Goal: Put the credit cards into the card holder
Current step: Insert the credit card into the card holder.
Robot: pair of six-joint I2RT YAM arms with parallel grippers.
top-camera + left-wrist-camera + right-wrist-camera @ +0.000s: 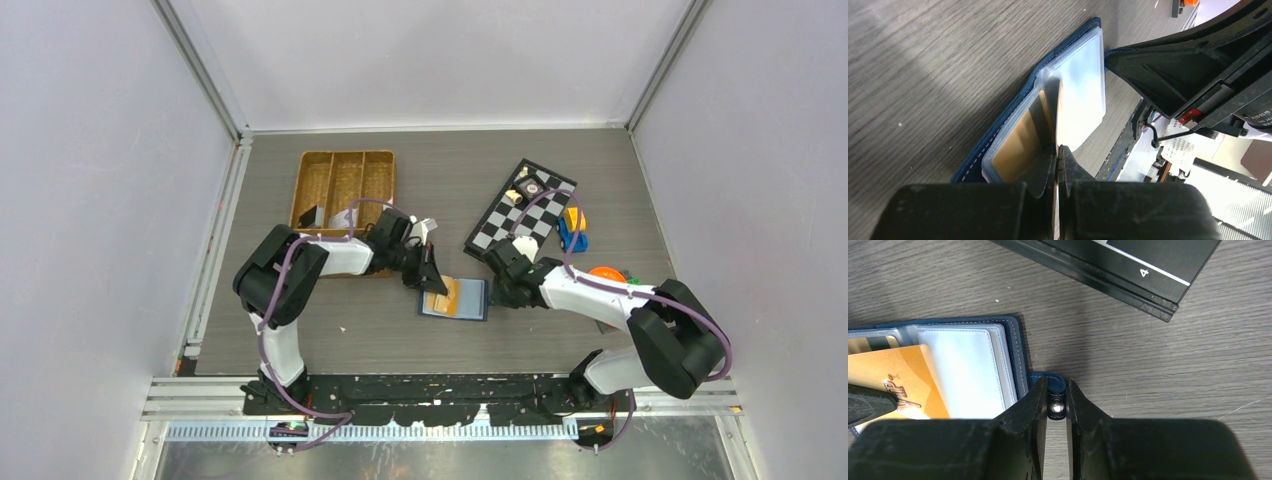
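The navy card holder (pixel 468 298) lies open on the table between the arms, with its clear inner sleeves up (pixel 968 370). My left gripper (pixel 432 277) is shut on an orange credit card (pixel 898 372). In the left wrist view the card shows edge-on (pixel 1058 120) between the jaws (pixel 1058 152), and its far end is in among the sleeves (pixel 1080 85). An orange-tan face shows inside a sleeve (pixel 1018 145). My right gripper (pixel 498 290) is shut on the holder's snap tab (pixel 1056 407) at the holder's right edge and holds it against the table.
A black-and-white checkerboard (pixel 520 205) with small pieces lies just behind the right gripper; its edge shows in the right wrist view (pixel 1128 270). A brown wicker tray (pixel 345 180) stands behind the left arm. A blue toy car (pixel 573 238) and an orange thing (pixel 607 273) sit at the right.
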